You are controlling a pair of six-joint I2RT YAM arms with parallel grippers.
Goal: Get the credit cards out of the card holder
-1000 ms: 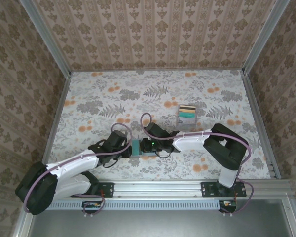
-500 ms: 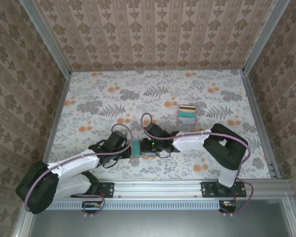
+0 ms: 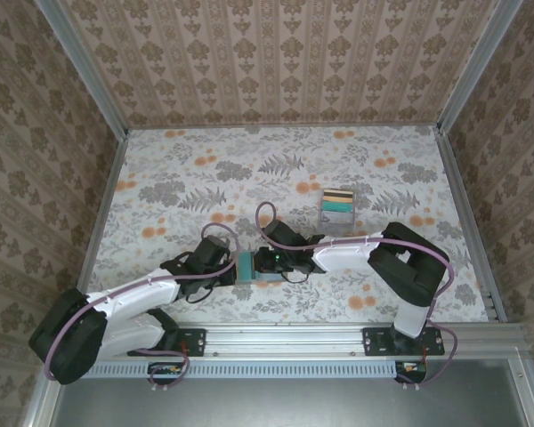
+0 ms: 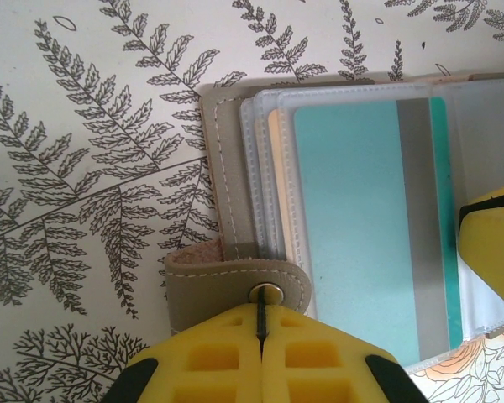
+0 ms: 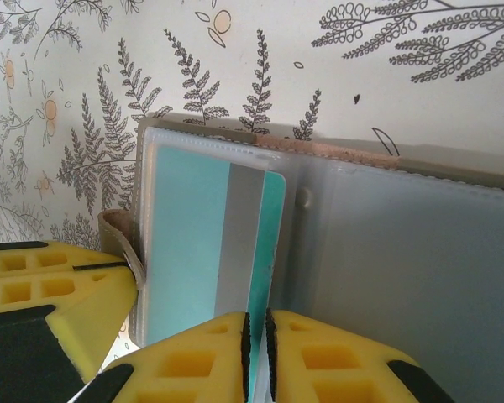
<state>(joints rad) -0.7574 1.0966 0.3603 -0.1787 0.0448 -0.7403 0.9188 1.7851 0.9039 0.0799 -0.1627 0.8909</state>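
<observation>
I have the left gripper (image 4: 260,317) pinched fully closed on the snap tab (image 4: 235,281) of the card holder (image 4: 227,168). The holder is matte taupe with a stitched edge and a small metal stud (image 4: 265,292). My right gripper (image 5: 256,327) is part open over the lower edge of the credit card (image 5: 197,243), which is glossy teal with a grey stripe and rounded corners. I can't tell if a sleeve is between the fingers too. The card holder lies open with its clear plastic sleeves (image 4: 265,168) fanned, on the table (image 3: 178,169) between both arms, near the bases. The cloth (image 3: 160,205) is white with a fern and orange-flower print. A clear box (image 3: 338,206) of stacked coloured cards sits further back on the right. The walls (image 3: 276,62) are damask-patterned, with an aluminium frame (image 3: 276,336).
</observation>
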